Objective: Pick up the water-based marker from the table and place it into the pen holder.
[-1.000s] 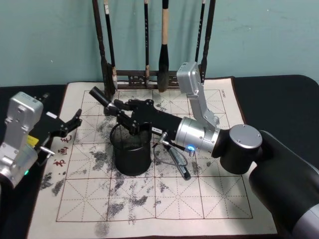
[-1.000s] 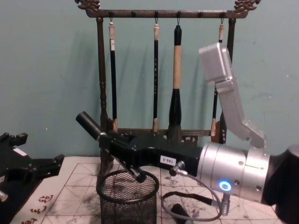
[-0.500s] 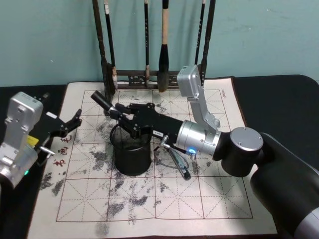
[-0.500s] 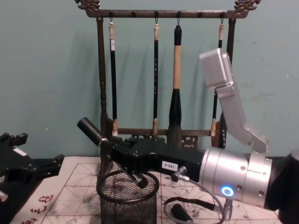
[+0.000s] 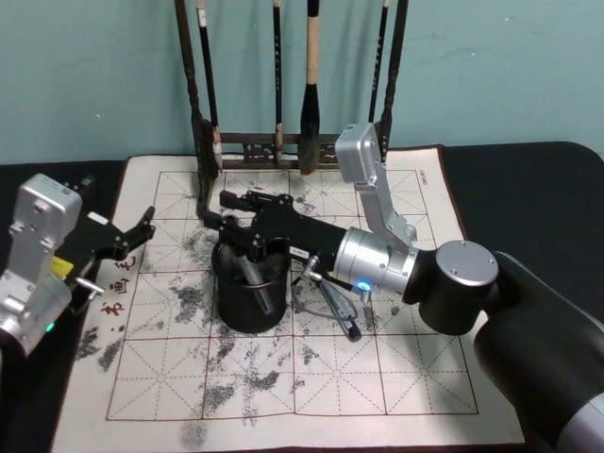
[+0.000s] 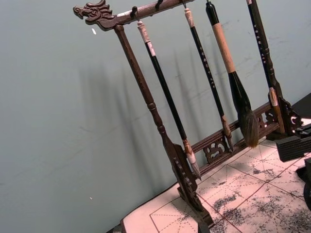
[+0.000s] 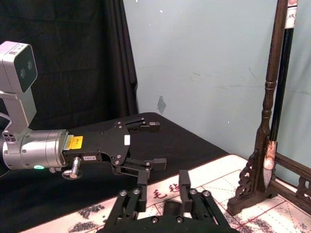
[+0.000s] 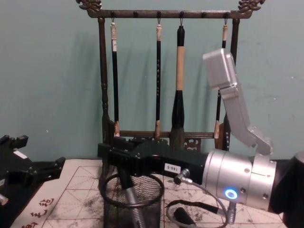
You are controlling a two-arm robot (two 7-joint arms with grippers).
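The water-based marker (image 5: 247, 271) stands tilted inside the black mesh pen holder (image 5: 238, 311) on the ink-stained mat; in the chest view its grey shaft (image 8: 134, 210) shows through the mesh (image 8: 110, 209). My right gripper (image 5: 231, 215) hovers just above the holder's rim, open, with nothing held between its fingers (image 7: 184, 180). It also shows in the chest view (image 8: 114, 153). My left gripper (image 5: 132, 236) is parked at the mat's left edge, open and holding nothing, and is seen from the right wrist (image 7: 146, 145).
A tall dark wooden brush rack (image 5: 274, 146) with hanging brushes stands at the back of the mat. Another grey pen (image 5: 335, 310) lies on the mat beside the holder, under my right arm. Black cloth surrounds the mat.
The marker, held slanted over the holder's rim a second ago, has left my right gripper and dropped into the holder. The right gripper's fingers have opened. The left arm has not moved.
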